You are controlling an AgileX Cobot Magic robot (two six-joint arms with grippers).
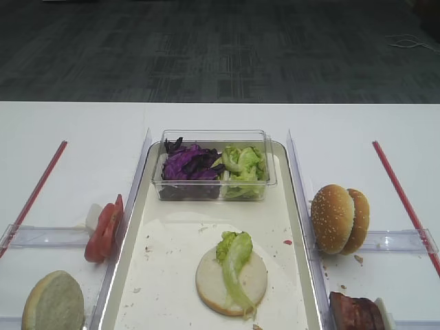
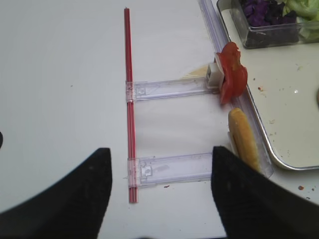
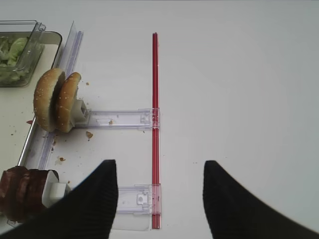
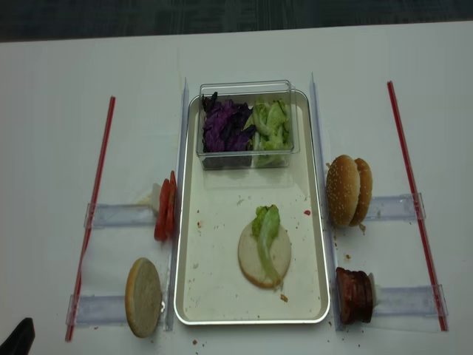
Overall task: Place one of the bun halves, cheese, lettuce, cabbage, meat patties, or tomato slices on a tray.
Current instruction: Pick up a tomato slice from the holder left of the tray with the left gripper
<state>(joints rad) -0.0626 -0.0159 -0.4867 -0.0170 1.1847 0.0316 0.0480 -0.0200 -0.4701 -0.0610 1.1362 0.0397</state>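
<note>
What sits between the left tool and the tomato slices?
Nothing visible blocks it. The left tool hangs open over bare table, and only a clear plastic rail lies ahead, leading up to the tomato slices beside the tray.

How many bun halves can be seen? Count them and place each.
4. One pale half lies on the tray under lettuce; two seeded halves stand on edge right of it; one stands left. More may be hidden.
</note>
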